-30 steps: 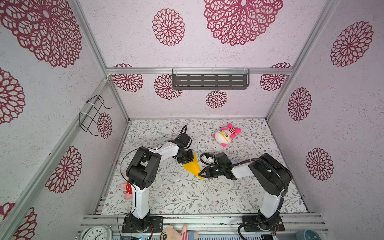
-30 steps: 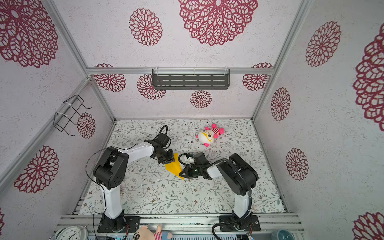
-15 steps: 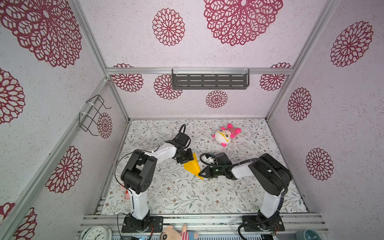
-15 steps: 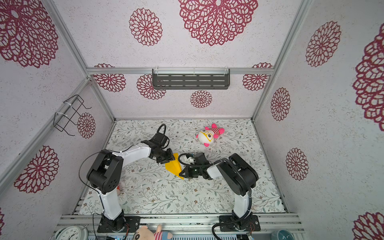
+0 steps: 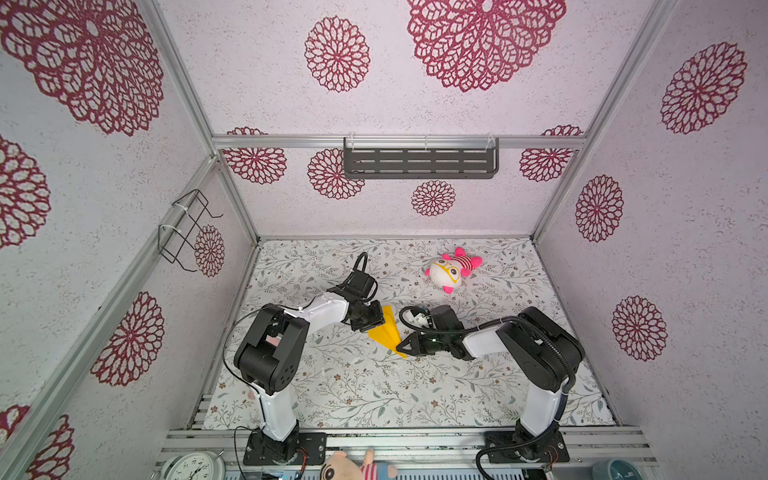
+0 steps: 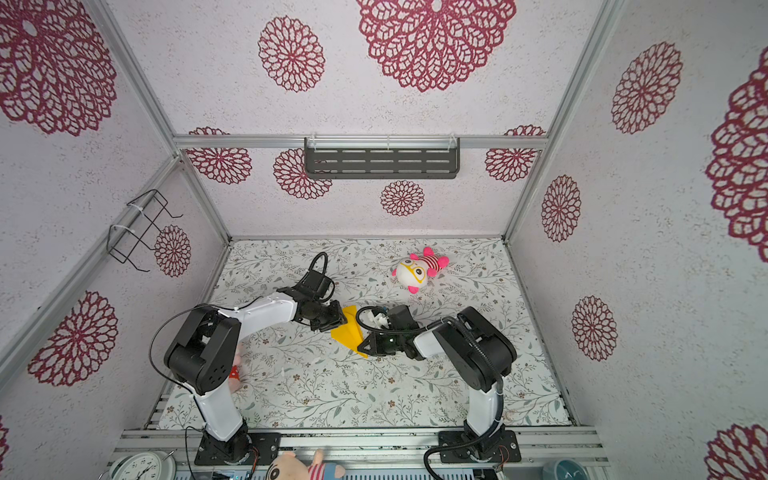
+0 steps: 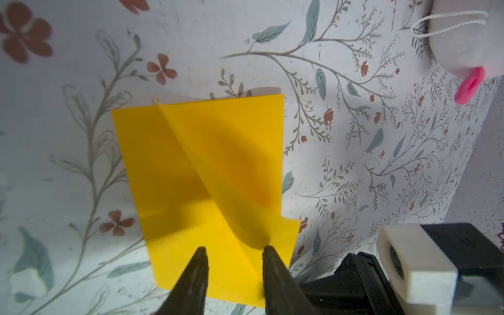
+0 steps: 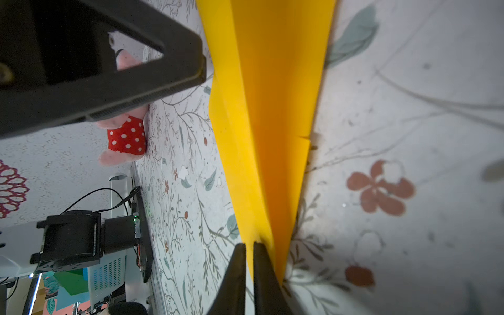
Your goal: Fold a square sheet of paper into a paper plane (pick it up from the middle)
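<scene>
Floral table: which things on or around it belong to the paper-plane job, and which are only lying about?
Job: partly folded yellow paper; left fingers; right fingers.
Lying about: pink-and-white plush toy; red-dotted plush; pig plush; clock; wire basket; wall shelf.

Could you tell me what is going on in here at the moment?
A yellow sheet of paper is being folded into a plane at the middle of the floral table. The sheet is partly folded, with one flap lifted along a diagonal crease. The left end effector is open over one edge. The right end effector is almost closed at a narrow tip, and whether it pinches the paper is unclear.
</scene>
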